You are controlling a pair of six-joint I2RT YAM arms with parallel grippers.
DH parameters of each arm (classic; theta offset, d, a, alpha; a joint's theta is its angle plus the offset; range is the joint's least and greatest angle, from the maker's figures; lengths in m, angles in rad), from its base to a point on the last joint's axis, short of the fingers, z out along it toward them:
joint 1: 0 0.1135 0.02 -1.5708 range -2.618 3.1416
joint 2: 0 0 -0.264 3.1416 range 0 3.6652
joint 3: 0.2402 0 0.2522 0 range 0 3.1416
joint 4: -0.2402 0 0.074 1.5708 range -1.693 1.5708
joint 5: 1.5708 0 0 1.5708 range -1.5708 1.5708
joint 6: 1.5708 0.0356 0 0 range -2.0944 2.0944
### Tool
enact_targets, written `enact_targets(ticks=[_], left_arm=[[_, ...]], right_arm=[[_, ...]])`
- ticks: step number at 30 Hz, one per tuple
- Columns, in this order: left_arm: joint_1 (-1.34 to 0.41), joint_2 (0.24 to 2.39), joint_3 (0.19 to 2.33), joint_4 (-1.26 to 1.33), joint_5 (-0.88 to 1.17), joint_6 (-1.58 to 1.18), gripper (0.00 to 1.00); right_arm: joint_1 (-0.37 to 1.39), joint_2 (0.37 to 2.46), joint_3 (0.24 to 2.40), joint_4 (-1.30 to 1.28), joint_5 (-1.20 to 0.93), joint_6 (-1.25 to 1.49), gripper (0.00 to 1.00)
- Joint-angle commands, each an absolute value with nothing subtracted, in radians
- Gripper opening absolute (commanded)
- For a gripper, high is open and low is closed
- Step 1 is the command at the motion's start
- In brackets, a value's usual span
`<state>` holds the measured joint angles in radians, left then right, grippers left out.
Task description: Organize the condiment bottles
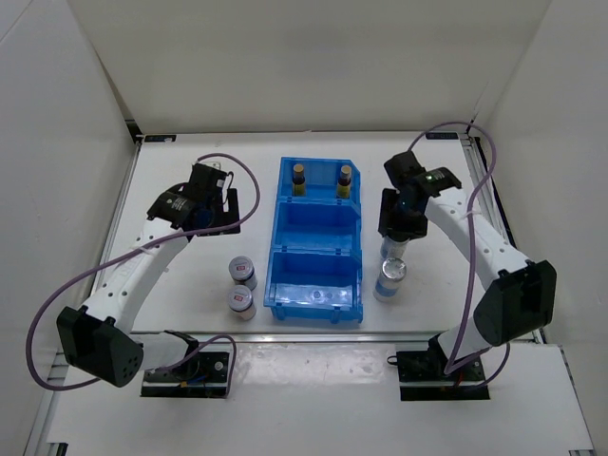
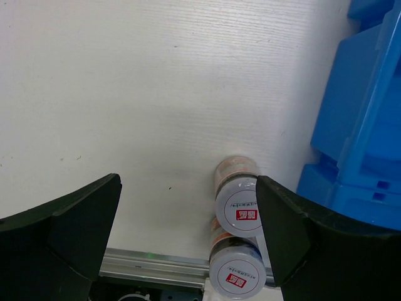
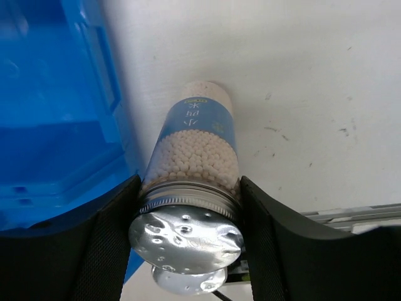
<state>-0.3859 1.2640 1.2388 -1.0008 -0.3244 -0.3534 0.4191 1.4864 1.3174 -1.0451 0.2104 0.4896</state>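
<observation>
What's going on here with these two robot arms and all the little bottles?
The robot is sorting condiment bottles into a blue bin. Two amber bottles already stand in its far compartment; the other two compartments hold no bottles. The right gripper has its fingers against both sides of a tall silver-lidded bottle just right of the bin, with a second tall bottle close beside it. The left gripper hangs open, touching nothing, and two short jars stand left of the bin.
</observation>
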Motion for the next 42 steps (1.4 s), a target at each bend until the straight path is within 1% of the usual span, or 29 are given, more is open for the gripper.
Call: enact_targets(ticks=[1, 6, 8, 10, 13, 18, 22, 26, 32, 42], left_arm=[[-0.382, 1.236, 1.235, -0.96, -0.302, -0.36, 1.0], [-0.373, 1.236, 1.244, -0.951, -0.302, -0.351, 1.0], [-0.373, 1.246, 1.244, -0.951, -0.302, -0.351, 1.0], [-0.373, 1.246, 1.244, -0.951, -0.302, -0.351, 1.0], [-0.373, 1.246, 1.244, -0.951, -0.311, -0.351, 1.0], [-0.373, 1.255, 1.244, -0.951, -0.321, -0.351, 1.0], [-0.373, 1.264, 1.244, -0.951, -0.321, -0.351, 1.0], [-0.373, 1.282, 1.253, -0.951, -0.321, -0.342, 1.0], [-0.373, 1.292, 1.253, -0.951, -0.321, -0.342, 1.0], [-0.373, 1.301, 1.253, -0.951, -0.321, -0.342, 1.0]], right_arm=[[0.416, 1.468, 1.468, -1.074, 0.307, 0.479, 0.29], [0.437, 1.45, 1.583, -1.053, 0.293, 0.468, 0.22], [0.465, 1.45, 1.604, -1.01, 0.22, 0.445, 0.19], [0.478, 1.483, 1.636, -0.968, 0.181, 0.436, 0.14], [0.514, 1.572, 1.706, -0.959, 0.144, 0.436, 0.1], [0.598, 1.767, 1.879, -0.968, 0.15, 0.405, 0.1], [0.618, 1.882, 1.946, -1.002, 0.15, 0.396, 0.1], [0.618, 1.974, 1.97, -1.012, 0.14, 0.396, 0.1], [0.618, 1.997, 1.961, -1.022, 0.103, 0.387, 0.09], [0.618, 1.938, 1.942, -1.022, 0.094, 0.387, 0.09]])
